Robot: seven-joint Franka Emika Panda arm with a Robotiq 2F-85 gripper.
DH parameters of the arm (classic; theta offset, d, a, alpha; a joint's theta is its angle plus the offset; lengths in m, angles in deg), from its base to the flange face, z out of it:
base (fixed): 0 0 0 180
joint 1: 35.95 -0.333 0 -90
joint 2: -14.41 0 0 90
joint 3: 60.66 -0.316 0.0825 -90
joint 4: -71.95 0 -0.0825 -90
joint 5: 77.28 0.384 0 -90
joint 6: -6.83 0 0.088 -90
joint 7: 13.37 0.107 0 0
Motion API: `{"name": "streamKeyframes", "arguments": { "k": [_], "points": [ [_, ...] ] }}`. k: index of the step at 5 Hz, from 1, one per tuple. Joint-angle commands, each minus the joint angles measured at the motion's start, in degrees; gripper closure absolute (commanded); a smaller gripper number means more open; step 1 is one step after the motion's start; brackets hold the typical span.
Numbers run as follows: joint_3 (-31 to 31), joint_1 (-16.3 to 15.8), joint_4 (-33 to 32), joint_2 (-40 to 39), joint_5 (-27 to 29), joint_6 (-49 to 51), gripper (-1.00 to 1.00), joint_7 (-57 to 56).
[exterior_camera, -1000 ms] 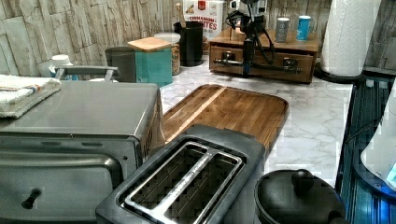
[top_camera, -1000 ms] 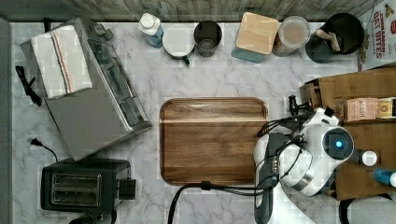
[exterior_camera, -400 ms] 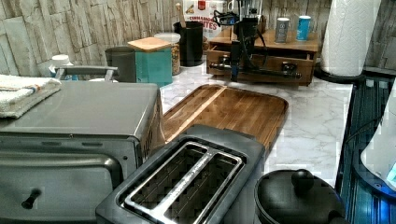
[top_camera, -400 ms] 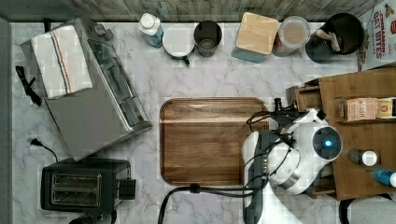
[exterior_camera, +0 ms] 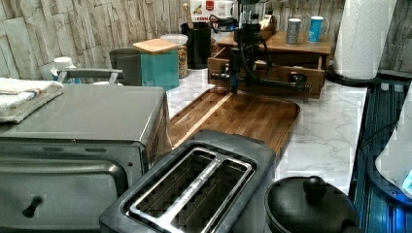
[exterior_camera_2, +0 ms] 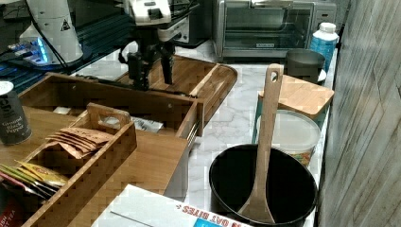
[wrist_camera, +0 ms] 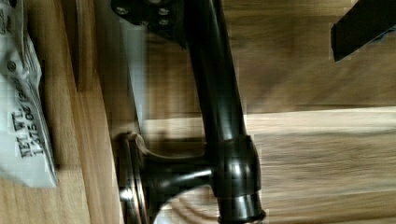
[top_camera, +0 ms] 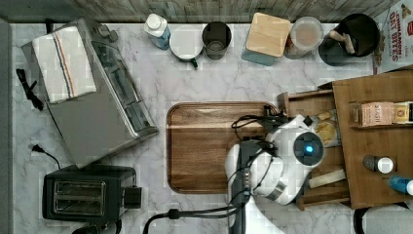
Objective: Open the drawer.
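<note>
The wooden drawer (top_camera: 316, 170) stands pulled out of its small cabinet (top_camera: 375, 170) toward the top view's left, and packets lie inside it. Its long black bar handle (wrist_camera: 215, 93) runs along the drawer front (exterior_camera: 277, 75) on posts. My gripper (exterior_camera_2: 151, 68) hangs over the handle near one end, open. One finger (wrist_camera: 149, 14) sits between the bar and the drawer front. The other finger (wrist_camera: 364, 23) stands well clear on the outer side. In the left view the gripper (exterior_camera: 233, 73) reaches down at the drawer's left end. In the top view the arm's white hand (top_camera: 292, 156) covers the handle.
A flat wooden tray (top_camera: 204, 146) lies right in front of the drawer. A toaster oven (top_camera: 97, 102) and a black toaster (top_camera: 83, 195) stand beyond it. Canisters and a black pot with a wooden spoon (exterior_camera_2: 265, 189) line the wall. A paper towel roll (exterior_camera: 364, 34) stands beside the cabinet.
The drawer has slid out of the cabinet toward the top view's left, and the arm has moved the same way with the handle.
</note>
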Motion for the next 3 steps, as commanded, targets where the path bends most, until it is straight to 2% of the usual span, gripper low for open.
{"name": "streamKeyframes", "arguments": {
  "k": [1, 3],
  "points": [
    [-10.93, -11.08, -6.63, 5.21, 1.26, 1.31, -1.0, 5.21],
    [-11.86, -10.16, -6.64, 5.21, 1.21, 1.29, -1.0, 5.28]
  ]
}}
